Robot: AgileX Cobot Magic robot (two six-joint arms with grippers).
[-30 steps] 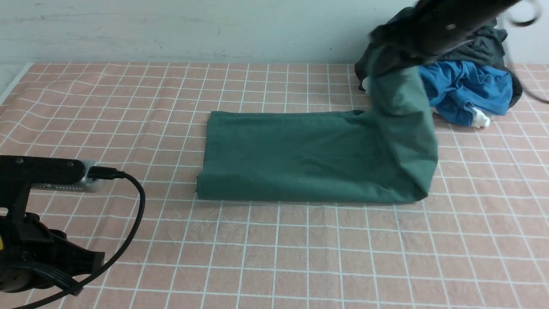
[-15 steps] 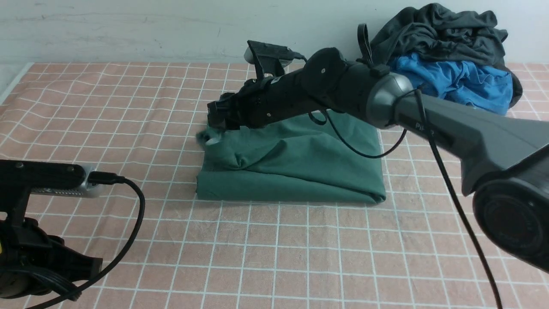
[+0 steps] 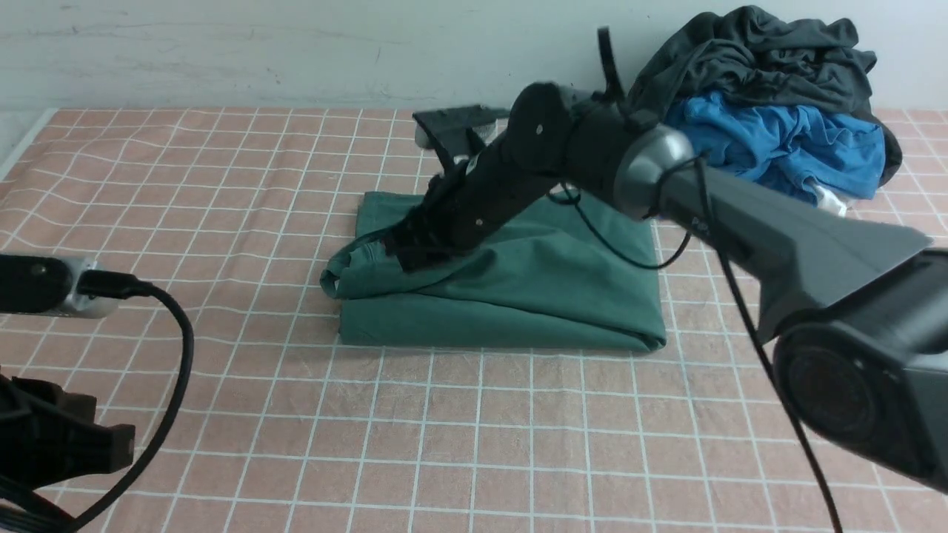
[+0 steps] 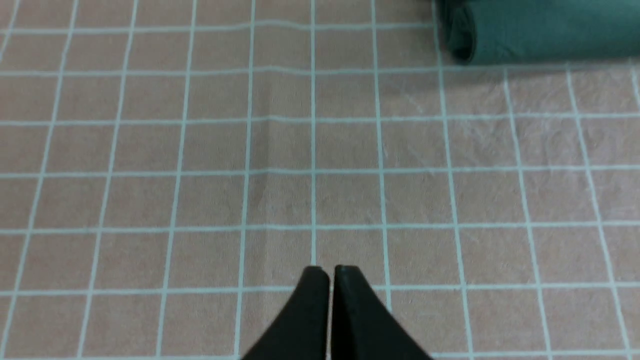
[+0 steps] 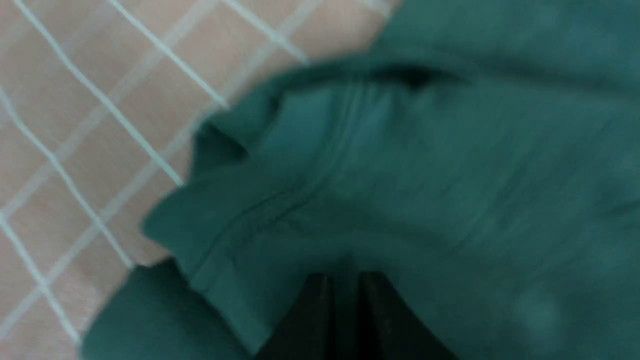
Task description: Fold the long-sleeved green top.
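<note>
The pink, white-gridded cloth table (image 3: 518, 444) carried the dull forest-green cotton long-sleeved top (image 3: 533, 296), folded into a rectangle at its centre. A dark grey garment (image 3: 755, 52) and bright blue garment (image 3: 785, 141) lay heaped at the far right. The right fingers (image 3: 411, 248) pinched a fold at the top's left edge; the left fingers (image 4: 324, 276) were pressed together, empty.

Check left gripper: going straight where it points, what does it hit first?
Probably the checked tablecloth: the left gripper, shut, points at bare cloth. The green long-sleeved top lies off that line, to one side. Depth is unclear from the wrist view.
</note>
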